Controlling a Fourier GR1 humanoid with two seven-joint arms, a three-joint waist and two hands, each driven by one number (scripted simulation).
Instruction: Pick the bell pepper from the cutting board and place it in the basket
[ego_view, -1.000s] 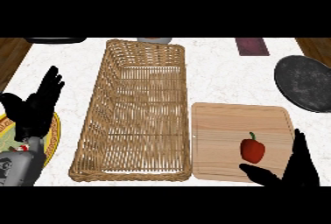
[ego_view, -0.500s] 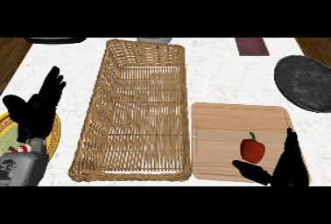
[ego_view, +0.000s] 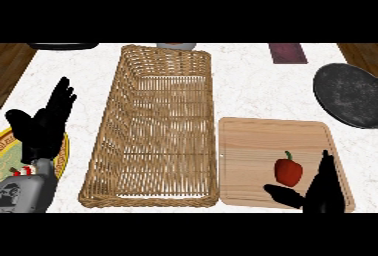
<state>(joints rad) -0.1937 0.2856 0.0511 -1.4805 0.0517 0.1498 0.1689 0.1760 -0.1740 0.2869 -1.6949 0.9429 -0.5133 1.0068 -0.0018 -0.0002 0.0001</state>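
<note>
We saw the red bell pepper (ego_view: 289, 171) lying on the wooden cutting board (ego_view: 258, 142), in its near right part and well apart from the basket (ego_view: 105, 131). The long wicker basket stood just left of the board. The right hand (ego_view: 323, 191) came in at the board's near right corner with fingers straight and the thumb spread leftward on the pepper's near side. It had hold of nothing, and we could not tell whether the thumb touched the pepper. The left hand (ego_view: 46, 127) rested open, fingers up, left of the basket over a yellow plate (ego_view: 63, 150). A dark round plate (ego_view: 351, 95) sat at the far right.
</note>
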